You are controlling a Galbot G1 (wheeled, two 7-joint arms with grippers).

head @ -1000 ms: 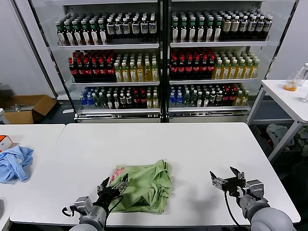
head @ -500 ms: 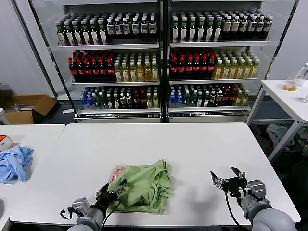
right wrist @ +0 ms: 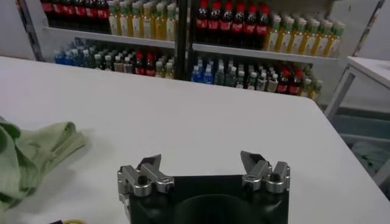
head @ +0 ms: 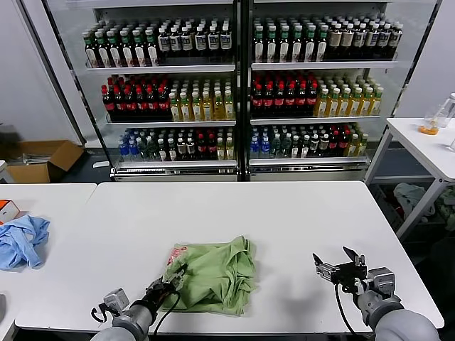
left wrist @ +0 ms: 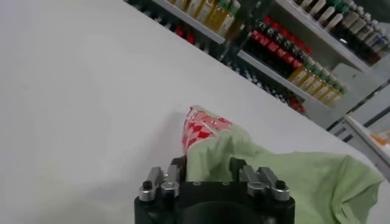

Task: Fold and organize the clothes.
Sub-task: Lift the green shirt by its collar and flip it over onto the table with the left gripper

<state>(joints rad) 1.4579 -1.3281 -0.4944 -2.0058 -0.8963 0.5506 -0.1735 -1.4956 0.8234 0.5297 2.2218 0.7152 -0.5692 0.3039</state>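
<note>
The light green shirt (head: 213, 277) lies bunched and partly folded on the white table (head: 284, 213), near its front edge, with the pink-red-white print (head: 175, 253) at its far left corner. My left gripper (head: 173, 283) is at the shirt's near left edge. In the left wrist view its fingers (left wrist: 178, 169) close on a bunched fold of the green cloth (left wrist: 292, 176), just below the print (left wrist: 198, 125). My right gripper (head: 334, 264) hovers open and empty over bare table to the shirt's right. In the right wrist view (right wrist: 201, 161) the shirt (right wrist: 24, 158) lies off to the side.
A light blue garment (head: 21, 241) and an orange box (head: 6, 208) lie on the neighbouring table at the left. Glass-door coolers full of bottles (head: 234, 85) stand behind the table. Another white table (head: 426, 142) stands at the right.
My left gripper moved down and began closing its fingers from open onto the shirt's near left fold. The right gripper barely moved.
</note>
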